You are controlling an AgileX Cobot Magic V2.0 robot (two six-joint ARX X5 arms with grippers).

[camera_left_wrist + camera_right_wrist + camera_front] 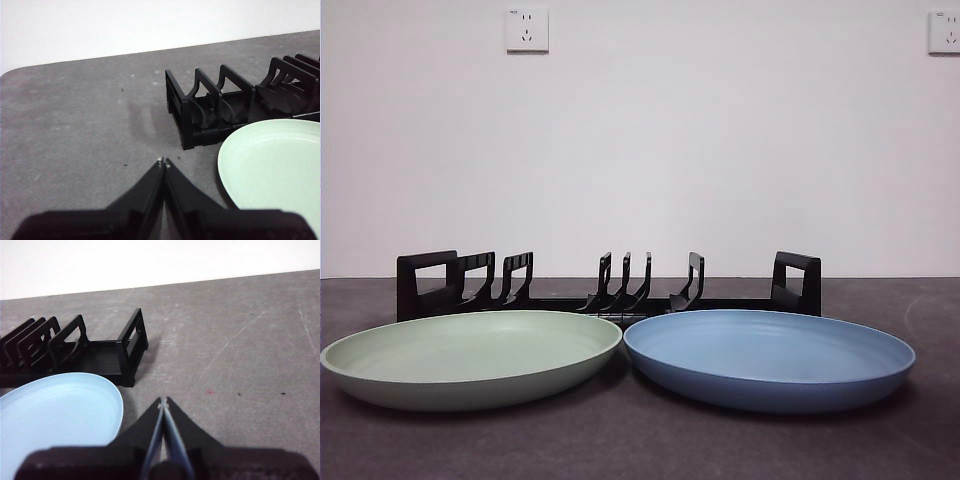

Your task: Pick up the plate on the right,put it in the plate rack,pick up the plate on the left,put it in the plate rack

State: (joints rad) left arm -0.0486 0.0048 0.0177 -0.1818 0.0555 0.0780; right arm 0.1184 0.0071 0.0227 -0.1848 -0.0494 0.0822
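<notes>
— Two plates are seen nearest: green plate (470,357) left, blue plate (770,357) right, plate rack (610,290) empty behind them.

— Nothing is gripped; left gripper (163,162) and right gripper (163,402) are closed. The blue plate's rim likely must be approached first.

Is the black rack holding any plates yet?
Empty. The rack has bare prongs; the green plate and blue plate lie flat on the table before it.

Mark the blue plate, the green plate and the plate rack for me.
blue plate (770,352): front view, inner surface.
green plate (470,350): front view, inner surface.
plate rack (796,282): front view, end loop handle beside the blue plate.
</notes>
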